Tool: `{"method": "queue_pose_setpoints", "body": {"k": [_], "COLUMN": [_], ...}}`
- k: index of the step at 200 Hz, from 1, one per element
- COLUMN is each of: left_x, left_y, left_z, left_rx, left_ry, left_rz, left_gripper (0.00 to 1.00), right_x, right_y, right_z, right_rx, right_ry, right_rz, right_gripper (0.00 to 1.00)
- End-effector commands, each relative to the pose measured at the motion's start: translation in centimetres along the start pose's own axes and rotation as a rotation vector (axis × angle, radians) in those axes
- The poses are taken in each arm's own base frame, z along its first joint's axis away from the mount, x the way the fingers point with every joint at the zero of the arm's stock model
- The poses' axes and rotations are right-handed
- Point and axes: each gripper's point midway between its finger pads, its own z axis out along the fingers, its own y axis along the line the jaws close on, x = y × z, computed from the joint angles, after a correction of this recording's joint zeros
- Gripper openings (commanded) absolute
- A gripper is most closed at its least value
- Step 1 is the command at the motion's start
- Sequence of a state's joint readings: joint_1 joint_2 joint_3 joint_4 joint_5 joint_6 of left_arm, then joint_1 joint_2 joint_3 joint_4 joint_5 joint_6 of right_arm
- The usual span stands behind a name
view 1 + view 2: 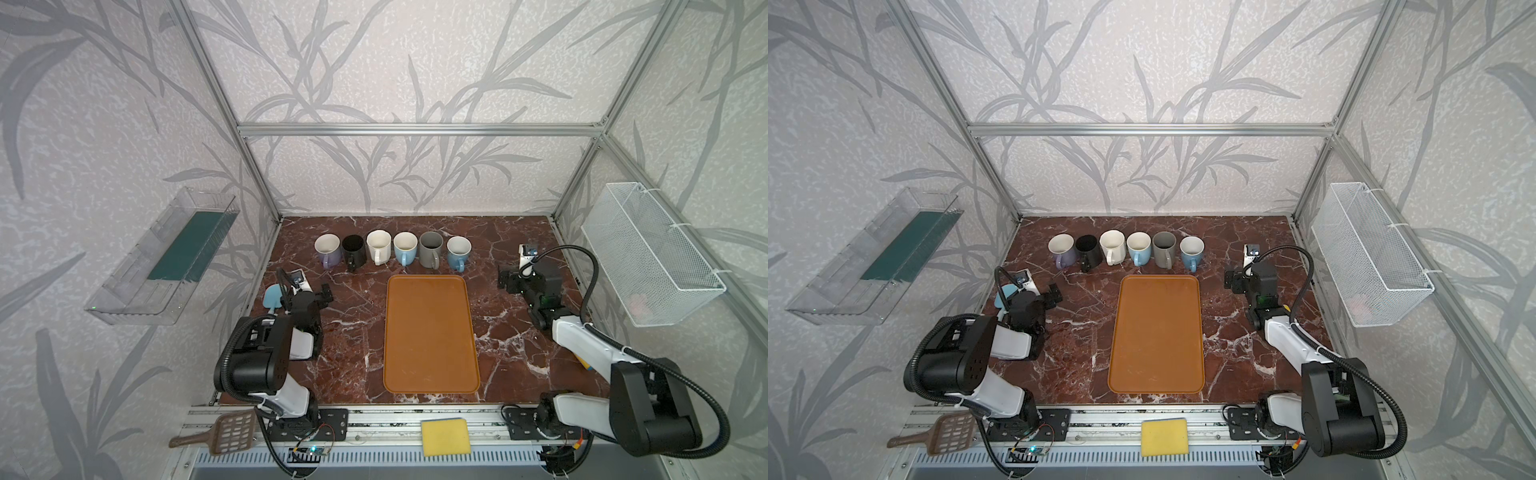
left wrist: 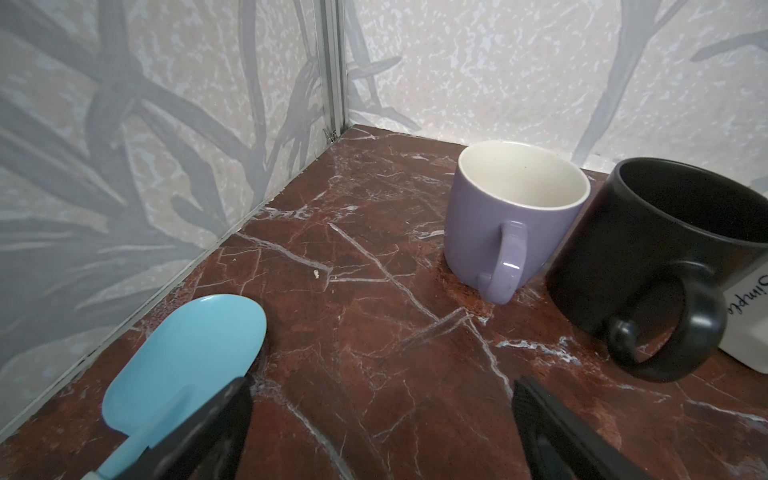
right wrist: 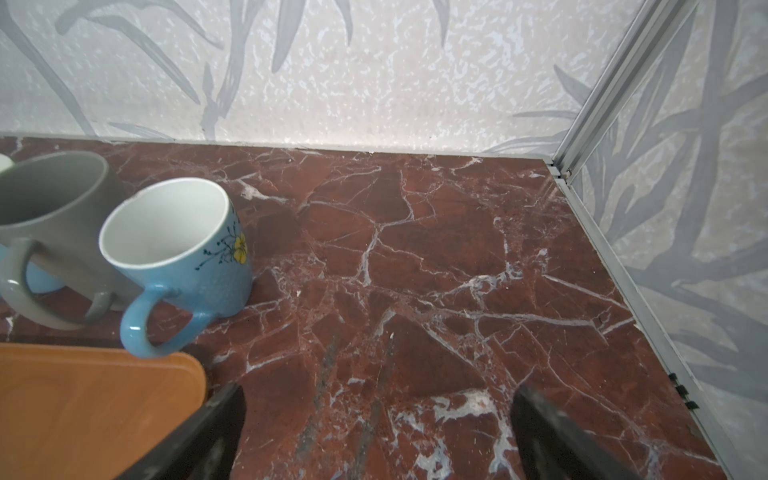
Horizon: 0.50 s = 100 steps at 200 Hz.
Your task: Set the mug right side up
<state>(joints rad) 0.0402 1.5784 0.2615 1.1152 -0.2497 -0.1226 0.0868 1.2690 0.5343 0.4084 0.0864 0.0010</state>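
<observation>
Marble tabletop [image 1: 357,332], mugs [image 1: 405,249] beyond left claw [image 1: 327,293], right claw [image 1: 503,281]

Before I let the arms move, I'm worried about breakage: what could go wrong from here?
1. The mugs stand packed in a row. The purple mug and black mug show hardly any gap, so anything pushed between them may knock a neighbour.
2. All six mouths seem to face up already, so an arm might flip an upright mug.
3. The blue spatula lies right by the left gripper and could get dragged along.
</observation>
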Motion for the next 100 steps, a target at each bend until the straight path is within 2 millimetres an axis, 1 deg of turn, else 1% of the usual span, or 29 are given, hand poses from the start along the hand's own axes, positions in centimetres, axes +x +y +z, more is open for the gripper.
{"method": "queue_pose_setpoints", "body": {"k": [1,27,57,100], "left_x": [-1.4,-1.4,-1.0,-1.1], "left_y": [-0.1,-0.7,-2.1,-2.2], "left_z": [0.1,0.5,1.3,1.3], "left_rx": [0.002,0.028,0.087,0.088], "left_ry": [-0.045,-0.025,0.033,0.031], "left_rz": [-0.002,0.014,0.062,0.063], "left_gripper": [0.99,0.99,0.99,0.99], "right_x": [-0.7,0.0,1.0,2.7], "right_y": [-0.6,-0.9,-1.0,-1.0], "right_z": [-0.2,-0.3,0.0,0.9], "right_rx": [0.0,-0.016,-0.023,-0.032], "right_ry": [-0.056,-0.054,-0.055,-0.06], "right_rz": [-0.007,0.012,0.022,0.04], "right_gripper": [0.99,0.99,0.99,0.99]}}
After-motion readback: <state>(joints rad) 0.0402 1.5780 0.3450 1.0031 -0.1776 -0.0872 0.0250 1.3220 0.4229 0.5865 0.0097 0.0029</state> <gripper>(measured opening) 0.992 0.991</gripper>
